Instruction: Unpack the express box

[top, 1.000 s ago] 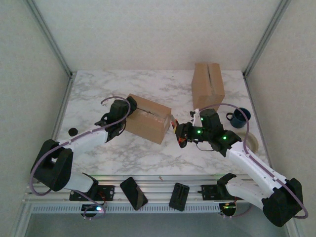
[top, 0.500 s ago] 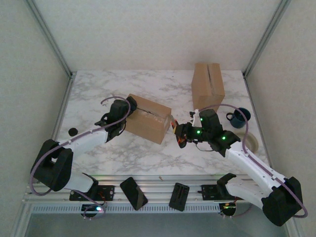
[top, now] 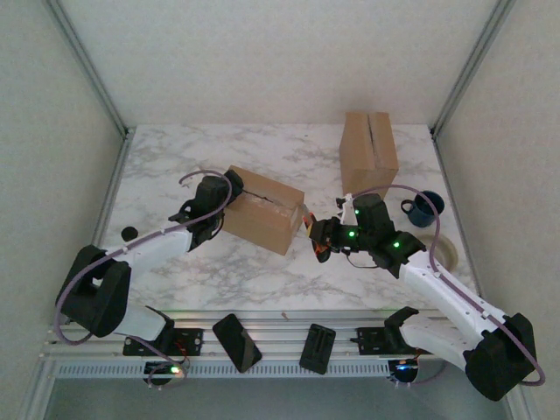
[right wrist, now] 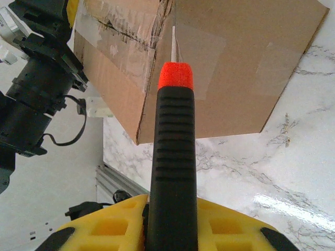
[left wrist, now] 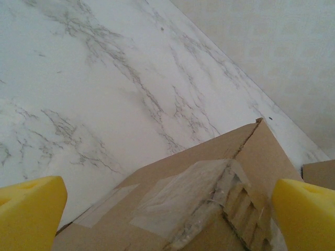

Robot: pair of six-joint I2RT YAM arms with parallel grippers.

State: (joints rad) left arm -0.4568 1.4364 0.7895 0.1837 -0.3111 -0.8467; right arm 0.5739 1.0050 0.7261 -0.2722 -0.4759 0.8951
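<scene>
The brown cardboard express box (top: 262, 210) lies flat and closed, with the wide-spread left pincer (top: 230, 184) at one end. Crumpled clear tape runs along its seam. At the other end, the right pincer (top: 318, 238) grips a black-handled, orange-collared cutter (right wrist: 172, 157), its thin white blade at the taped edge.

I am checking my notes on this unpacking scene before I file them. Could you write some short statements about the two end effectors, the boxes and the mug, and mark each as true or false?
1. The right end effector grips a cutter with a black handle. True.
2. The left end effector is closed on a flap of the box. False: its yellow fingers stand wide open, one on each side of the end of the taped box.
3. The white blade of the cutter points towards the taped box. True.
4. The blue mug stands left of both boxes. False: it stands on the right side of the table, near the upright box.
</scene>
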